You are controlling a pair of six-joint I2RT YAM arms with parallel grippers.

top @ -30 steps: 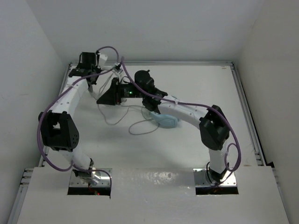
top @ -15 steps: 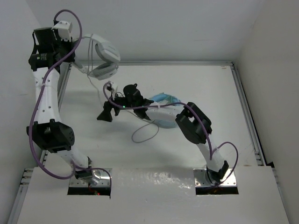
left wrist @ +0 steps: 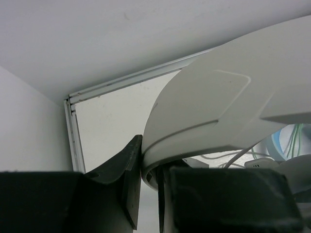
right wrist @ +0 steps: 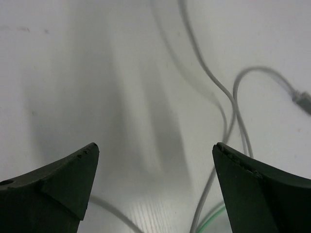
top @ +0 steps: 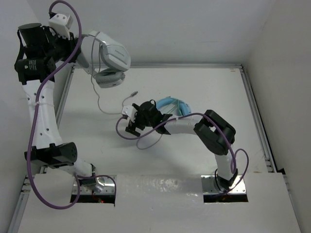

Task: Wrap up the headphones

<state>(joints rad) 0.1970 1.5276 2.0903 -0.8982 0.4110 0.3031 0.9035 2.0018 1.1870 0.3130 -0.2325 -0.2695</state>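
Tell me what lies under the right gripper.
Below the open right gripper: bare table, with loops of the thin grey cable and its plug off to one side. Nothing sits between the fingers. The spots directly beneath the fingers are covered.

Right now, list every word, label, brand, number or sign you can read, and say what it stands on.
None can be read. The white headphones show a plain outlined panel on the headband and faint, unreadable lettering on the outer earcup. The light blue headphones and the table carry no legible marks.
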